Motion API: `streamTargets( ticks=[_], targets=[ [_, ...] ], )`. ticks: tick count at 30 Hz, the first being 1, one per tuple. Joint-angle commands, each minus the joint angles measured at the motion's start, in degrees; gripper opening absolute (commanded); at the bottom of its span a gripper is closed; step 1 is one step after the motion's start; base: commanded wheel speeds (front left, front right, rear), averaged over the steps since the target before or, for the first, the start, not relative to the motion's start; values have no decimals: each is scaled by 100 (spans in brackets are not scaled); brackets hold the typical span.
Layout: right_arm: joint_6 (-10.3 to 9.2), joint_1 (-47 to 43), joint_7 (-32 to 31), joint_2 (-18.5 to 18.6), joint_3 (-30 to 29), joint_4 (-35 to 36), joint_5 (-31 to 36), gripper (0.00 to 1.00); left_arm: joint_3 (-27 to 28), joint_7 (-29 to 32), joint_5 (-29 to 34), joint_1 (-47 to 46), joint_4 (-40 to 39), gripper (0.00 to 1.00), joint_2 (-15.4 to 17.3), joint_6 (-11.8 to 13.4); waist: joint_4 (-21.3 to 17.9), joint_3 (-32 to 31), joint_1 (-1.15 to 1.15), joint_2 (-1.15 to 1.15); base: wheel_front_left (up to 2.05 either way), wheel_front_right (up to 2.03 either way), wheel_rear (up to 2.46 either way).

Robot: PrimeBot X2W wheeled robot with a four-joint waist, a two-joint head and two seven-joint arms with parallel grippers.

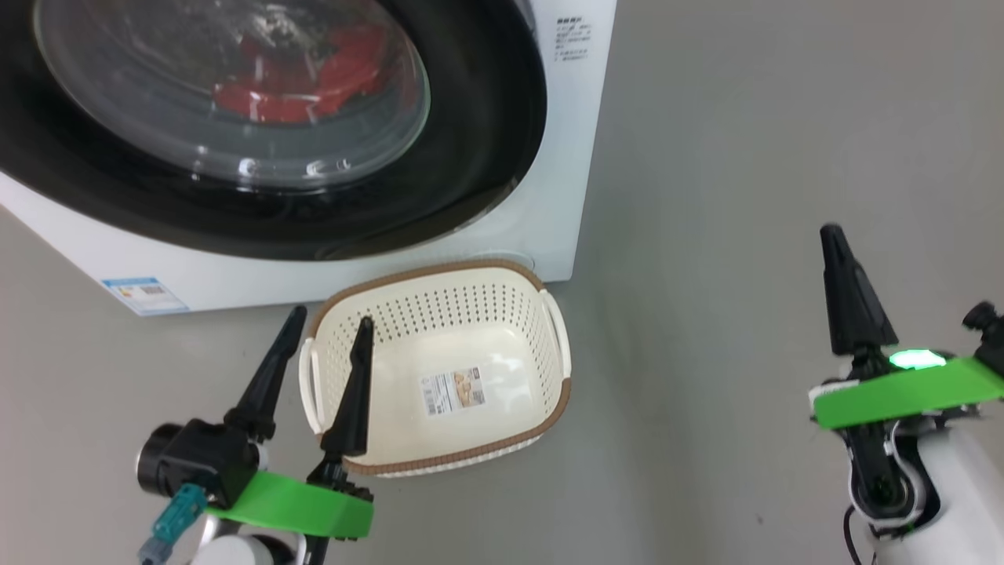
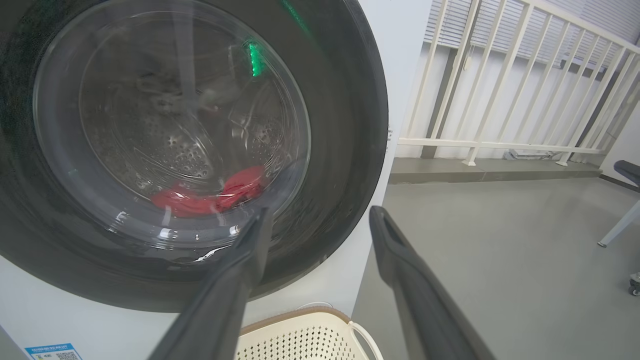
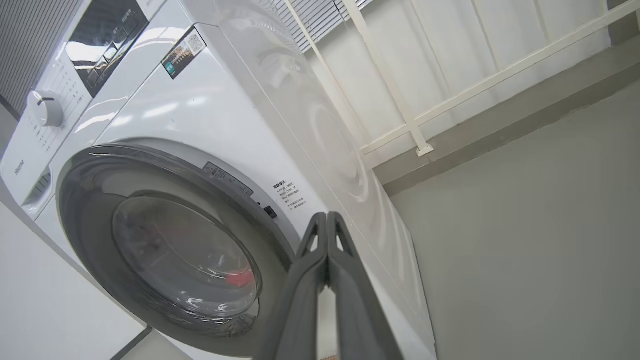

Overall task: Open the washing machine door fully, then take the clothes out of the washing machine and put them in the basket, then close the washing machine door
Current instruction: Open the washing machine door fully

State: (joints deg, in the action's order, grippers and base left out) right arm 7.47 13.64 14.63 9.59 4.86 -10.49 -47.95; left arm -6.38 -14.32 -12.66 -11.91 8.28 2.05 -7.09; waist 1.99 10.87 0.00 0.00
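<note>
The white washing machine [image 1: 565, 157] stands ahead with its black-rimmed round door [image 1: 478, 141] closed against the front. Red clothes [image 1: 314, 78] lie in the steel drum behind the glass, also in the left wrist view as clothes [image 2: 205, 197]. The cream basket [image 1: 486, 310] sits on the floor just below the door, with nothing in it but a sticker. My left gripper [image 1: 329, 322] is open, its fingers over the basket's left rim. My right gripper [image 1: 833, 235] is shut on nothing, far right of the machine; in its wrist view the fingertips [image 3: 326, 220] press together before the door [image 3: 90, 210].
Grey floor [image 1: 745, 196] stretches to the right of the machine. A white railing [image 2: 510, 100] on a low step runs behind it. A chair leg and caster [image 2: 631, 235] show at the far right of the left wrist view.
</note>
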Motion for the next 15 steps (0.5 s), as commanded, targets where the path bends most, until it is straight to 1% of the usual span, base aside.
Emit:
streamTargets(
  ticks=[1, 3, 5, 7, 8, 9, 13, 15],
  targets=[
    [2, 240, 37, 99, 177, 112, -212, 0, 143, -68, -40, -220, -190, 100, 83, -13, 71, 186, 0, 0, 0, 0, 0],
    [2, 390, 37, 181, 297, 86, -548, 0, 113, -68, -45, -279, -224, 100, 83, -3, 99, 283, 0, 0, 0, 0, 0],
    [2, 549, 37, 263, 504, 61, -1052, 0, 81, -68, -47, -331, -262, 100, 83, 11, 124, 373, 0, 0, 0, 0, 0],
    [2, 746, -6, 385, 746, 111, -1693, 0, 42, -68, -50, -380, -305, 100, 83, 21, 146, 466, 0, 0, 0, 0, 0],
    [2, 942, -112, 529, 889, 194, -2316, 0, -9, -68, -36, -432, -363, 100, 83, 21, 171, 568, 0, 0, 0, 0, 0],
    [2, 1042, -186, 609, 948, 254, -2584, 0, -31, -68, -27, -458, -392, 100, 83, 20, 187, 623, 0, 0, 0, 0, 0],
    [2, 1410, -502, 842, 982, 405, -3520, 0, -67, -68, -40, -540, -472, 100, 83, 17, 269, 851, 0, 0, 0, 0, 0],
    [2, 1588, -819, 874, 947, 530, -4027, 0, -74, -68, -32, -577, -479, 100, 83, 17, 314, 985, 0, 0, 0, 0, 0]
  ],
)
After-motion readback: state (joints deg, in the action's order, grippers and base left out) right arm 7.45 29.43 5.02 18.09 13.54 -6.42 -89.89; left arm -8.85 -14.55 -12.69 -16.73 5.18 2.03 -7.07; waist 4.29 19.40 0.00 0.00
